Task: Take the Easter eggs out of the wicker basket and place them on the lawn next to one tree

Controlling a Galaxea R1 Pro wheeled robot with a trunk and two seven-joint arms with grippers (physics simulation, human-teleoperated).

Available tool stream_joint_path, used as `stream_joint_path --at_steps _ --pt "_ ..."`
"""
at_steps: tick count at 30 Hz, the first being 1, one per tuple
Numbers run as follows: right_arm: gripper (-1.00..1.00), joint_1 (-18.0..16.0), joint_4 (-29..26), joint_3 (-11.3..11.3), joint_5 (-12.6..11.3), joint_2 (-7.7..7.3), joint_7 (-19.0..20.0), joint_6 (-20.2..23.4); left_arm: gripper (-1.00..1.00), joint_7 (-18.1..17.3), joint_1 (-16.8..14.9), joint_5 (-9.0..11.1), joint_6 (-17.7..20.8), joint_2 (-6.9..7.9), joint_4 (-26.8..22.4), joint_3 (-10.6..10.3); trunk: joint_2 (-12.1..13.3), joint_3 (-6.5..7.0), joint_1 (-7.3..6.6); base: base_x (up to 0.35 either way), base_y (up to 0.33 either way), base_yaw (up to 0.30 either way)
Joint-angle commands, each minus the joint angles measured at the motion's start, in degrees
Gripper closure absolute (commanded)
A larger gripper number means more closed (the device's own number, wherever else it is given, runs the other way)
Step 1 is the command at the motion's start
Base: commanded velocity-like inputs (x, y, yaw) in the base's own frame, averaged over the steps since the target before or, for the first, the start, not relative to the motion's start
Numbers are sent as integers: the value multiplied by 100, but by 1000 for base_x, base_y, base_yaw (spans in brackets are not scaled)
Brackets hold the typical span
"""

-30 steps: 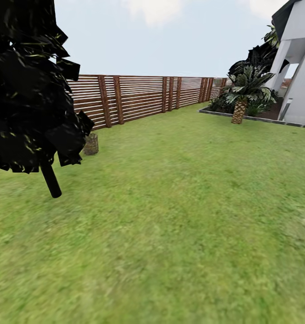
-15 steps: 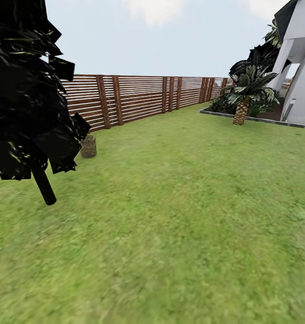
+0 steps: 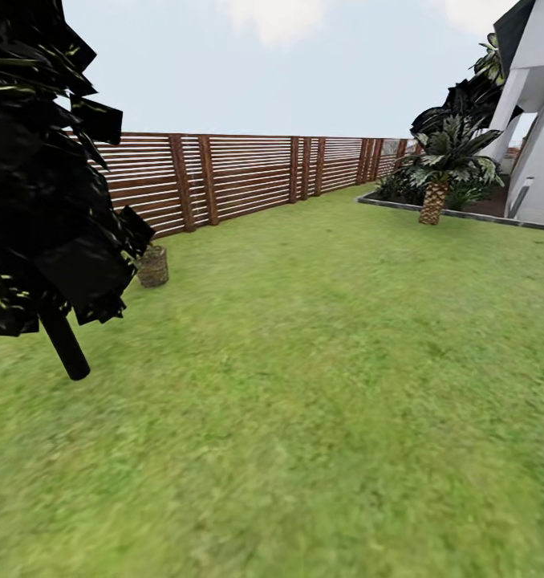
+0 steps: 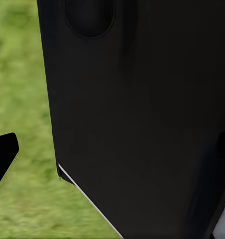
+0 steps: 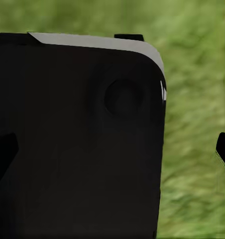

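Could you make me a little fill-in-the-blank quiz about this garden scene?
1. The wicker basket stands on the ____ near the fence.
2. Behind the basket runs a brown slatted ____.
3. The short palm grows beside a ____ house.
4. The dark leafy tree is at the picture's ____ side.

Missing words: lawn; fence; white; left

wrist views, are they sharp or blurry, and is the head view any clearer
Left wrist view: mottled green lawn soft and smeared beside a dark robot body part. Right wrist view: grass equally blurred. Head view: crisper on the brown slatted fence and small brown woven basket; near grass soft.
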Motion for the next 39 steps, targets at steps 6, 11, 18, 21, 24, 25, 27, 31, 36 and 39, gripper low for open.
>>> stream_joint_path --at_steps 6,11,18,21,24,25,27,31,36,39 --pt "-100 -3 5 4 2 0 0 -19 -100 -8 -2 1 -7 -2 0 -5 -2 -5 3 338 0 0" --pt "-100 -3 5 3 2 0 0 -19 -100 -8 -3 -2 -7 -2 7 -7 -2 -5 3 338 0 0" --pt "-100 -3 5 3 2 0 0 -19 -100 -9 -2 -9 -7 -2 9 -15 -2 -5 3 338 0 0" --pt "-100 -3 5 4 2 0 0 -19 -100 -10 -2 -11 -7 -2 9 -17 -2 -5 3 338 0 0" --pt "-100 -3 5 3 2 0 0 -19 -100 -11 -2 -17 -7 -2 11 -23 -2 -5 3 338 0 0" --pt "-100 -3 5 3 2 0 0 -19 -100 -10 -1 -18 -7 -2 11 -24 -2 -5 3 338 0 0" --pt "-100 -3 5 4 2 0 0 -19 -100 -10 -1 -19 -7 -2 11 -24 -2 -5 3 338 0 0" --pt "-100 -3 5 3 2 0 0 -19 -100 -12 -1 -20 -7 -2 15 -25 -2 -5 3 338 0 0" --pt "-100 -3 5 1 2 0 0 -19 -100 -16 0 -20 -6 -2 17 -25 -2 -5 3 338 0 0" --pt "-100 -3 5 3 2 0 0 -19 -100 -11 -1 -20 0 -2 18 -25 -2 -5 3 338 0 0"
